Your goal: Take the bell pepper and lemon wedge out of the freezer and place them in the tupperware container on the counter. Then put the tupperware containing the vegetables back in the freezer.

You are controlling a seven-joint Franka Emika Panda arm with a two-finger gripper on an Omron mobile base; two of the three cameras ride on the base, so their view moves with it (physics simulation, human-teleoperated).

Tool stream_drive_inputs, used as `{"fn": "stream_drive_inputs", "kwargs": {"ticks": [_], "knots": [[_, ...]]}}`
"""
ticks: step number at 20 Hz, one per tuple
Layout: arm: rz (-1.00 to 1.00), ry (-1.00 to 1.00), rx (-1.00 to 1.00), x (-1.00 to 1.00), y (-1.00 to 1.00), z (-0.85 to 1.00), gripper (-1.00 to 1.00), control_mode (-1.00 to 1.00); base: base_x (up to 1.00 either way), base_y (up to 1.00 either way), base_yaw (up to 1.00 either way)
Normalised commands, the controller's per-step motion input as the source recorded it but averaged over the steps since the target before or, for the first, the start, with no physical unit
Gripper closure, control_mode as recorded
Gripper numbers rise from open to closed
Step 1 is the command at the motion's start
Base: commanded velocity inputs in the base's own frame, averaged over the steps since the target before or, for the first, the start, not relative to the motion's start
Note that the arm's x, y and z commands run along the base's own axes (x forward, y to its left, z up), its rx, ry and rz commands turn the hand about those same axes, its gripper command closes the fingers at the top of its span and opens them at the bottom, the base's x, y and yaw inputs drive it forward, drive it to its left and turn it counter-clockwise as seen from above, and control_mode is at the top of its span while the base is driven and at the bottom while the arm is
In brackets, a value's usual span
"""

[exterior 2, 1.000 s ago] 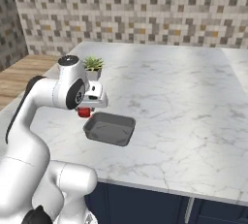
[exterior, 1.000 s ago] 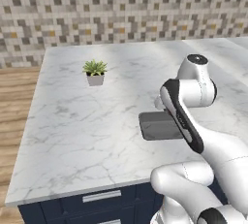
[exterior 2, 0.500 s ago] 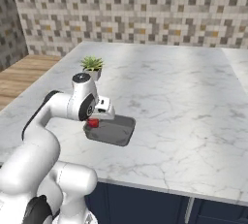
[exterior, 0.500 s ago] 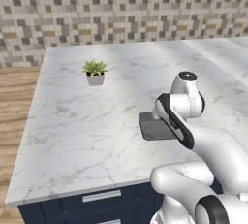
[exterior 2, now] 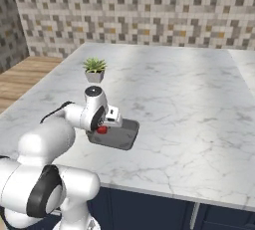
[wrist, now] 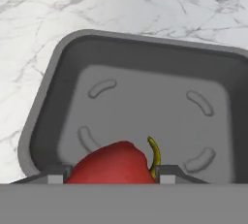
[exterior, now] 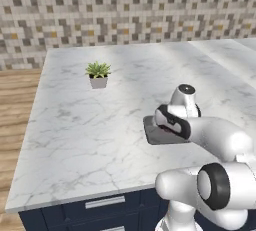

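The red bell pepper (wrist: 109, 165) with its green stem sits between my gripper (wrist: 110, 175) fingers, low over the near end of the dark grey tupperware container (wrist: 145, 102). In the right base view the gripper (exterior 2: 103, 127) is shut on the bell pepper (exterior 2: 101, 130) at the left end of the tupperware container (exterior 2: 123, 136), just above its floor. The tray rests on the white marble counter (exterior 2: 189, 104). In the left base view my arm covers most of the tupperware container (exterior: 151, 131). The lemon wedge and the freezer are out of view.
A small potted plant (exterior: 98, 74) (exterior 2: 94, 68) stands on the counter (exterior: 90, 125) behind and left of the tray. A mosaic tile wall runs along the back. Navy drawers with silver handles sit under the counter's front edge. Wooden floor lies to the left.
The arm has come down and forward, carrying the bell pepper from above the tray's left rim to low inside the tray. The tray and plant have not moved.
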Motion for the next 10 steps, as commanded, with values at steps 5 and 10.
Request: {"fn": "stream_drive_inputs", "kwargs": {"ticks": [5,10], "knots": [[0.0,0.0,0.0,0.58,0.0,-0.26,1.0,-1.0,0.0,0.0,0.0],[0.0,0.0,0.0,0.45,0.0,-0.2,1.0,-1.0,0.0,0.0,0.0]]}}
